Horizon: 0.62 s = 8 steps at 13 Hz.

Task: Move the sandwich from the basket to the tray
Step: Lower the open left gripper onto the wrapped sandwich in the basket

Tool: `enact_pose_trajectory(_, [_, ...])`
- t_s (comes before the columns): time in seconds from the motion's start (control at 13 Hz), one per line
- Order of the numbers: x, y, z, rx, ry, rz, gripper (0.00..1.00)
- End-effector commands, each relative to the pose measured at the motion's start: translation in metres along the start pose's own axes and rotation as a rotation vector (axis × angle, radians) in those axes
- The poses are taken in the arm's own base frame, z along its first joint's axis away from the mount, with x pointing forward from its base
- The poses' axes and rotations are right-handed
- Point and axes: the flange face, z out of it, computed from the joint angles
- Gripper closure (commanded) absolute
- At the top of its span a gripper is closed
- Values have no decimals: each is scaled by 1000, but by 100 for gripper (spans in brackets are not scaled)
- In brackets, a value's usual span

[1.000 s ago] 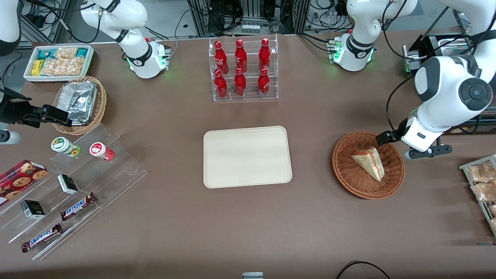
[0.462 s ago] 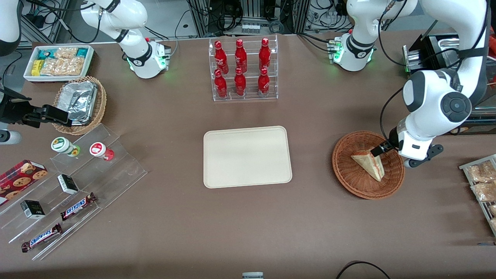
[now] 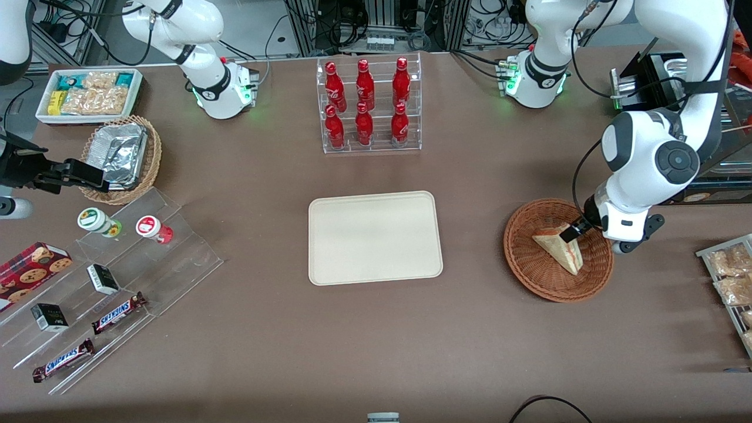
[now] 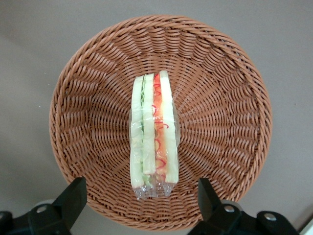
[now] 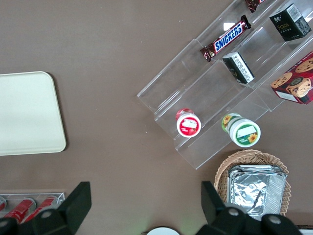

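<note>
The sandwich (image 3: 558,251) lies in the reddish-brown wicker basket (image 3: 531,276), toward the working arm's end of the table. It is a clear-wrapped wedge with red, yellow and green filling along its cut edge (image 4: 152,132). My left gripper (image 3: 578,230) hangs open well above the sandwich's wide end and the basket's rim (image 4: 220,98). In the left wrist view the gripper (image 4: 141,198) has one finger on each side of that end, well apart and holding nothing. The cream tray (image 3: 376,238) lies flat at mid-table and also shows in the right wrist view (image 5: 29,112).
A clear rack of red bottles (image 3: 367,106) stands farther from the camera than the tray. A wire rack of snack packets (image 3: 731,282) sits beside the basket at the table's end. A stepped acrylic stand (image 3: 117,282), a tan foil basket (image 3: 120,155) and a white snack bin (image 3: 88,94) lie toward the parked arm's end.
My left arm has come down over the basket. The gripper went from higher over the basket to lower over it, still well above the sandwich. The sandwich has not moved.
</note>
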Motion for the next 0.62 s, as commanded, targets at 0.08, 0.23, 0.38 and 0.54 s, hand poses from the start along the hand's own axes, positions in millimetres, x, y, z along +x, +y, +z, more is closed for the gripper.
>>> enact_pose_trajectory(0.08, [-1, 5, 15, -15, 14, -55, 0])
enact_pose_trajectory(0.23, [-3, 11, 24, -20, 17, -49, 0])
enact_pose_trajectory(0.38, [-2, 12, 31, -19, 16, -47, 0])
enact_pose_trajectory(0.54, [-1, 13, 40, -19, 16, -48, 0])
